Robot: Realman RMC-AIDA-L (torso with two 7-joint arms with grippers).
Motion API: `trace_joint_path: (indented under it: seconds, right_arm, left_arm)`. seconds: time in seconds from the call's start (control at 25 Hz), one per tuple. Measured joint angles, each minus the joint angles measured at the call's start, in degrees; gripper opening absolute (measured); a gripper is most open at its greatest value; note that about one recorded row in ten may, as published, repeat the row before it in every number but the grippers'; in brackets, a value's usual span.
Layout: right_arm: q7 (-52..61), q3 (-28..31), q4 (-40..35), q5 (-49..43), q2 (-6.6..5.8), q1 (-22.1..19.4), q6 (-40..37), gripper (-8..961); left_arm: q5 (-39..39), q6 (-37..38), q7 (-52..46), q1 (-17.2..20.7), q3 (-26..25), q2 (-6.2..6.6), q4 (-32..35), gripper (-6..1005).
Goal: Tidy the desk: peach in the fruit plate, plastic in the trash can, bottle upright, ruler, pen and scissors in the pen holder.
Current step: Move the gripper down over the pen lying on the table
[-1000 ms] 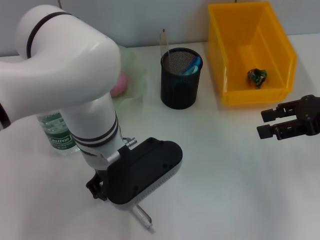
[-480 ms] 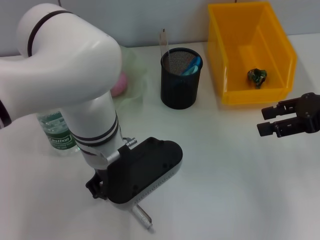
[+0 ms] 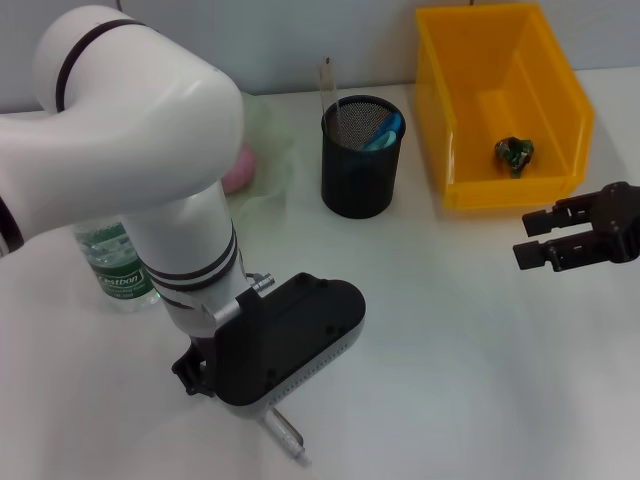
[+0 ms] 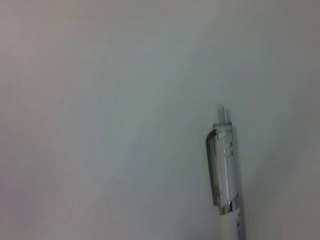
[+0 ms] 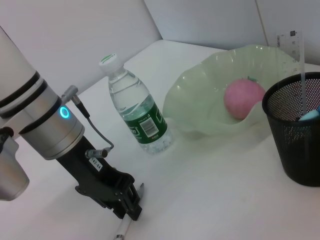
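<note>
Near the worktop's (image 3: 450, 330) front edge: pen (image 3: 287, 434) lying flat, left gripper (image 5: 131, 207) down on it, closure impossible to tell. Best squeezed mid-barrel, lifted level, then tipped upright over holder (image 3: 361, 158). Right gripper (image 3: 536, 243) parked by bin (image 3: 500, 105), fingers parted, empty.

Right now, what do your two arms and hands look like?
Left arm: glossy white shell, black joint rings, black wrist housing, a glowing blue ring and thin grey cable; its left hand is black. Right hand: black, two blocky fingers.
</note>
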Motion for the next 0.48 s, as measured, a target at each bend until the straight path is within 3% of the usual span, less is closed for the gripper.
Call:
trace_joint_path:
  seconds: [0.48]
  right_arm:
    - [0.0,0.0,0.0,-0.1,-0.09,0.1,0.0,672]
  left_arm:
    - [-0.1,0.2,0.1,0.0,0.2,0.00,0.0,263]
